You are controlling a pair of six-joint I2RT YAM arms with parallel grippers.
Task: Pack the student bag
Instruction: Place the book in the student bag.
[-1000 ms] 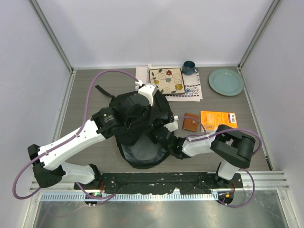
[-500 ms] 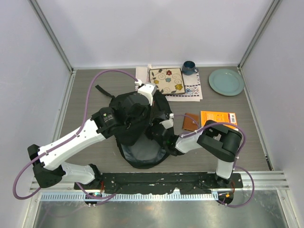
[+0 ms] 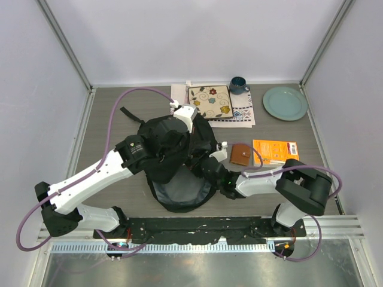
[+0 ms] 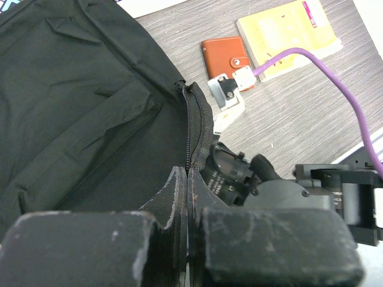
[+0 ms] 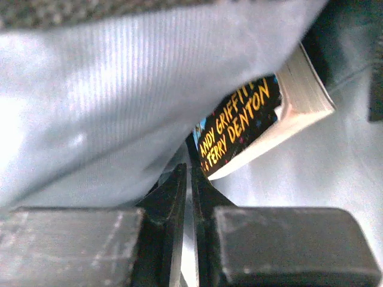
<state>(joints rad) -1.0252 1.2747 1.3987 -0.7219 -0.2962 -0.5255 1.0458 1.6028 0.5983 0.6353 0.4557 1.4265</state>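
Note:
The student bag (image 3: 170,149), a black backpack, lies mid-table with its grey lining (image 3: 179,192) showing at the near opening. My left gripper (image 3: 192,146) is shut on the bag's zipper edge (image 4: 192,128); its jaws (image 4: 187,173) are pressed together on the fabric. My right gripper (image 3: 200,168) is inside the bag, mostly hidden from above. In the right wrist view it (image 5: 188,170) is shut and empty between folds of grey lining (image 5: 108,101). A paperback book (image 5: 251,119) with yellow lettering lies in the bag just beyond its fingertips.
A brown wallet (image 3: 241,154) and an orange book (image 3: 275,150) lie right of the bag; both show in the left wrist view, the wallet (image 4: 226,57) and the book (image 4: 287,33). A floral pad (image 3: 210,103), blue mug (image 3: 238,85) and green plate (image 3: 285,103) stand at the back.
My right arm pushed further left into the bag, then drew back right a little, uncovering more of the orange book. The left arm and bag have held still.

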